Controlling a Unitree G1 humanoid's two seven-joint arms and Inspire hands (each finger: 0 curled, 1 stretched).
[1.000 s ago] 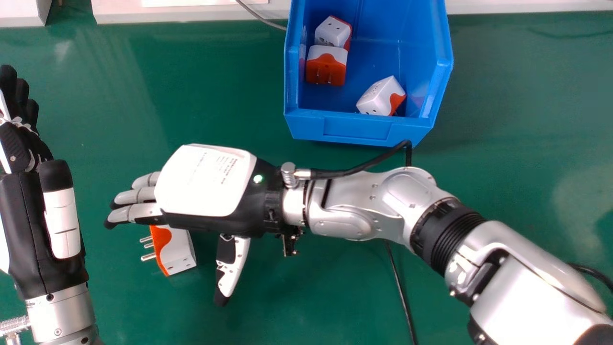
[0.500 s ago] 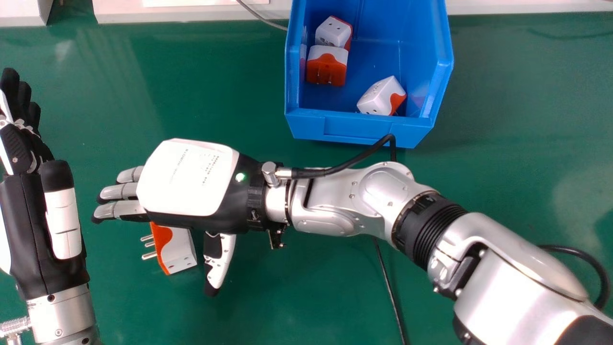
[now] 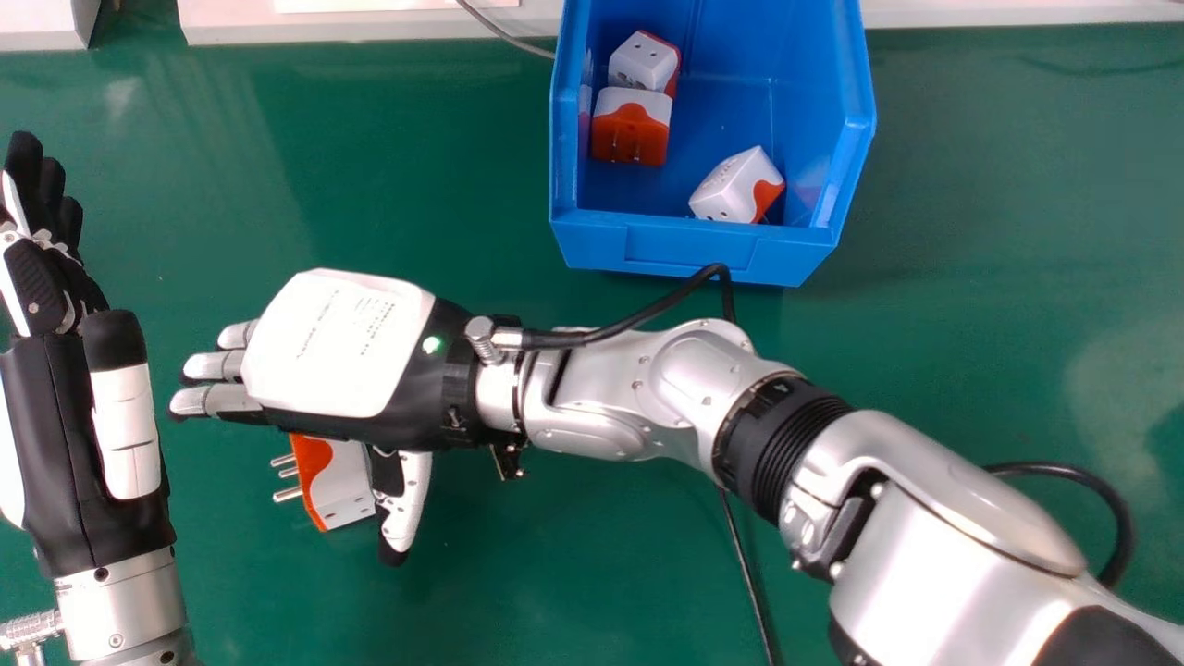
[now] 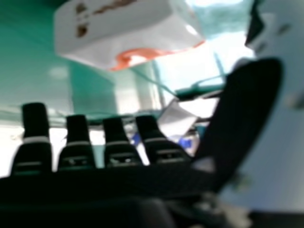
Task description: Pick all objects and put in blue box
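Fingers straight, thumb wide, my right robot hand [image 3: 338, 347] seems set to straddle the plug adapter [image 3: 347, 486], at the head view's eight o'clock on the desk [image 3: 555, 573], for a pinch; the blue box [image 3: 689, 248] sits at one o'clock, my left robot hand [image 3: 55, 444] at nine.

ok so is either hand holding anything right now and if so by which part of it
Nothing is held. The right hand, its fingers straight, partly hides the plug adapter on the table without gripping it; the left hand is empty.

Plug [image 3: 344, 488] outside box [image 3: 689, 248], three inside
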